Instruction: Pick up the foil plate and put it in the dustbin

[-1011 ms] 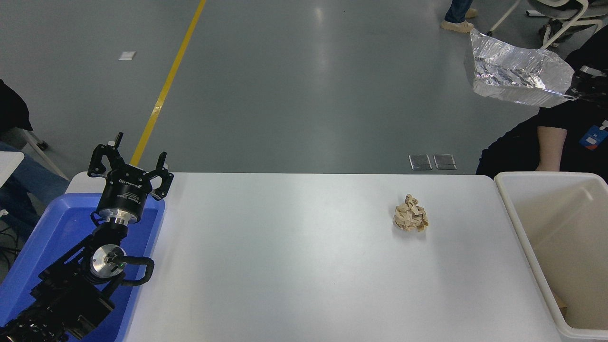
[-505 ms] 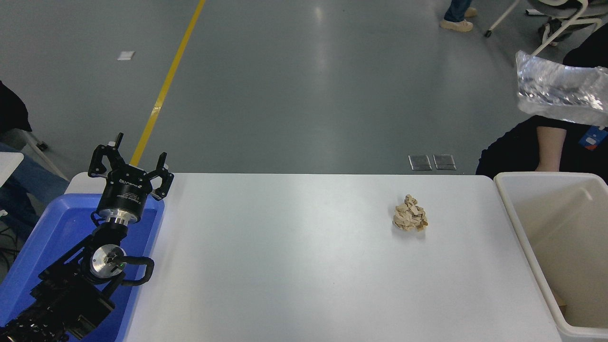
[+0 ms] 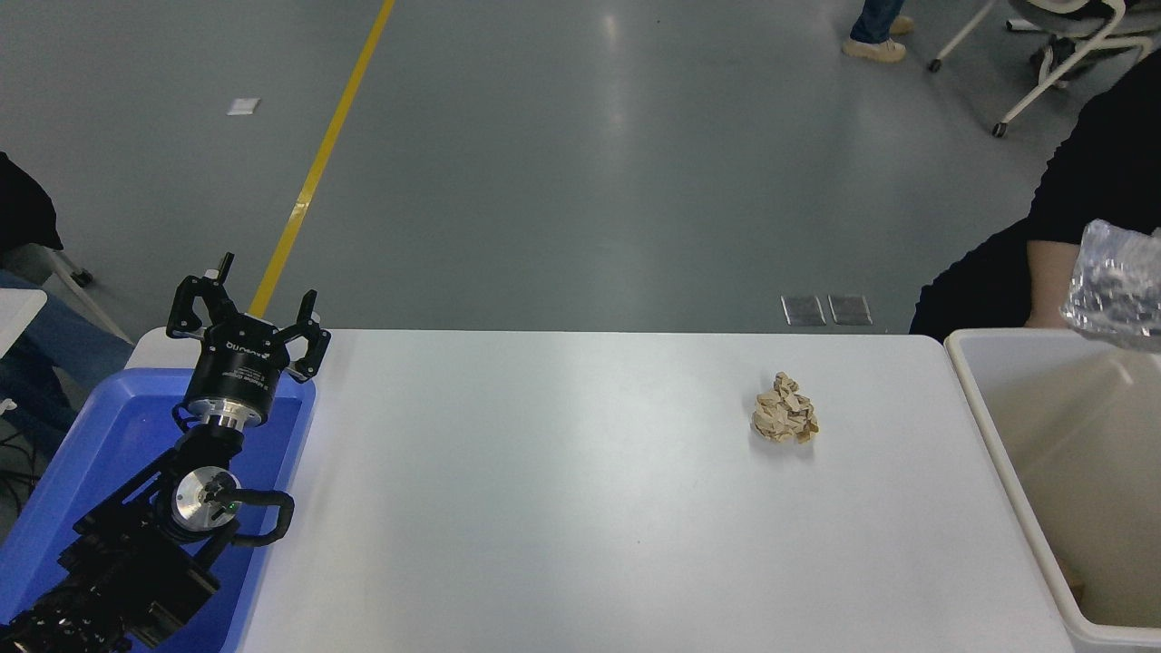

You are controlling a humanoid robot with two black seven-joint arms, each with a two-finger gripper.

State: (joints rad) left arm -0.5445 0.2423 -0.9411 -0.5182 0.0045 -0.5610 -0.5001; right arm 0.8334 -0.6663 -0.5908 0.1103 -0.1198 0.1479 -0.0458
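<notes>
The foil plate [image 3: 1114,283], shiny and crumpled, hangs blurred at the right edge of the head view, just above the far rim of the dustbin [image 3: 996,435]. What holds it lies outside the picture. The dustbin is a large cream-white tub at the table's right end, cut by the picture's edge. My right arm is out of view. My left gripper [image 3: 252,304] stands open and parked at the lower left over a blue tray [image 3: 100,426], far from both.
A small tan paper wad [image 3: 785,420] lies on the white table [image 3: 562,508], left of the dustbin. A person in black [image 3: 1088,190] sits behind the dustbin, a bare forearm [image 3: 1050,281] close to the foil plate. A chair and someone's feet show at the top right.
The foil plate has moved right and down, from high over the floor behind the table to just above the dustbin's far rim, and is now partly cut by the picture's edge. The left arm has stayed still.
</notes>
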